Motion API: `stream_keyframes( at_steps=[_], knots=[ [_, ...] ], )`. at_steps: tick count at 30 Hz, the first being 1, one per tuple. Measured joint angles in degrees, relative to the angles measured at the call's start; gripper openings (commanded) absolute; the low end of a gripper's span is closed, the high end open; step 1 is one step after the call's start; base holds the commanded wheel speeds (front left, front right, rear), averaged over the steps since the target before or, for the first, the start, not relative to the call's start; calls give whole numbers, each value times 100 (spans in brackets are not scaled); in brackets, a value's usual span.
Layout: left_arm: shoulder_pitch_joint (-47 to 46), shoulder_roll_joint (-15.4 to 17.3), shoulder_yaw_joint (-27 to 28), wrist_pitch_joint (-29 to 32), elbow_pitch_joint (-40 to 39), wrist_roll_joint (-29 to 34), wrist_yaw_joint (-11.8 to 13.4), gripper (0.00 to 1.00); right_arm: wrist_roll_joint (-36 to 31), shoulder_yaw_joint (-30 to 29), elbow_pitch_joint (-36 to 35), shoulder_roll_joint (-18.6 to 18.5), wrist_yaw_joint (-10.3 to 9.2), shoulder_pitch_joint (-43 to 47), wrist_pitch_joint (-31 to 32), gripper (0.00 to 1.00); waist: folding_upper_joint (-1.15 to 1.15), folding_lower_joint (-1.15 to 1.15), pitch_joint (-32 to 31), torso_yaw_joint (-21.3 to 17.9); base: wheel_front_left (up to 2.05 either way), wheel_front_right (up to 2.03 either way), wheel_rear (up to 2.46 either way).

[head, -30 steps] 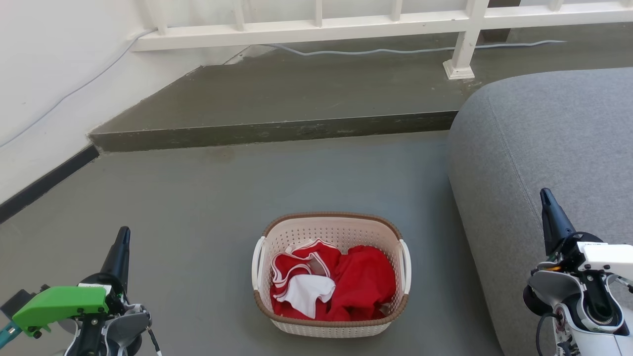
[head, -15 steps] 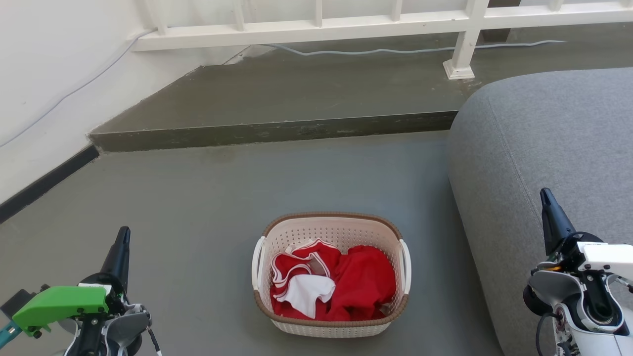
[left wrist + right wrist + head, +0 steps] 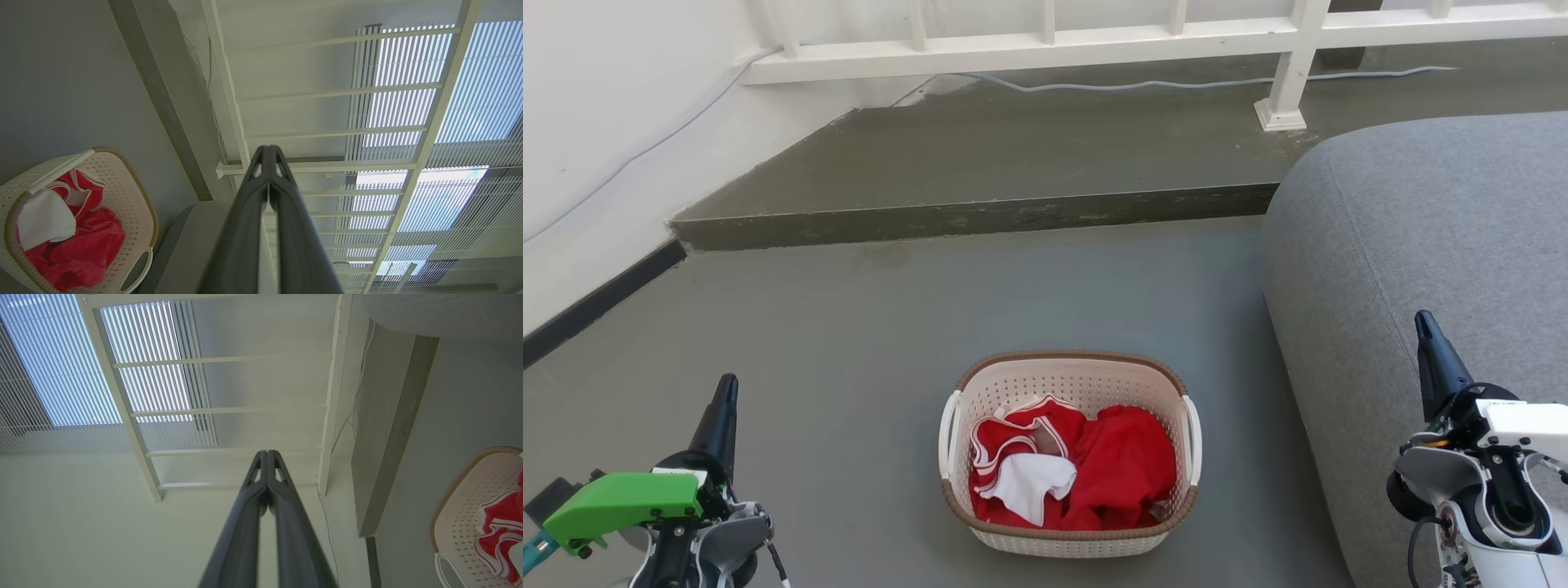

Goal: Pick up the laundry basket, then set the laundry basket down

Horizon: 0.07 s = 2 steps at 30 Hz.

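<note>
Right, grey floor [image 3: 849, 343] takes most of the head view. Grey sofa [image 3: 1421, 229] sits along the right side, with its rounded edge near the basket but apart from it. White wall [image 3: 605, 106] is on the left, with a dark skirting strip at its foot. A raised step [image 3: 980, 216] runs across behind the open floor, and a white railing [image 3: 1045, 45] stands on it with one post foot near the sofa's far corner. Basket [image 3: 1066, 371] is upright on the floor, lower centre, roughly midway between the two tools and well apart from both. It has cream perforated walls, a brown rim and a white handle on each short side. It also shows at the lower left of the left wrist view [image 3: 135, 196] and at the right edge of the right wrist view [image 3: 461, 514]. Red clothes [image 3: 1123, 465] fill most of the basket, and a white cloth [image 3: 1033, 482] lies on top towards its front left. Left tool [image 3: 725, 390] is at lower left above the floor, fingers pointing up the view. Its wrist view [image 3: 268, 153] shows the fingers pressed together with nothing between them. Right tool [image 3: 1423, 322] is at lower right in front of the sofa. Its own view [image 3: 267, 455] shows the tips likewise meeting and gripping nothing. A thin grey cable [image 3: 1176, 83] snakes along the step under the railing.
</note>
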Motion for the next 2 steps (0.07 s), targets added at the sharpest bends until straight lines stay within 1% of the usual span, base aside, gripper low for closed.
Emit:
stream_keyframes(
  at_steps=[2],
  knots=[
    [1, 0, -1, 0, -1, 0, 0, 0, 0, 0, 0, 0, 0, 0, 0, 0, 0, 0, 0, 0, 0, 0, 0]
  ],
)
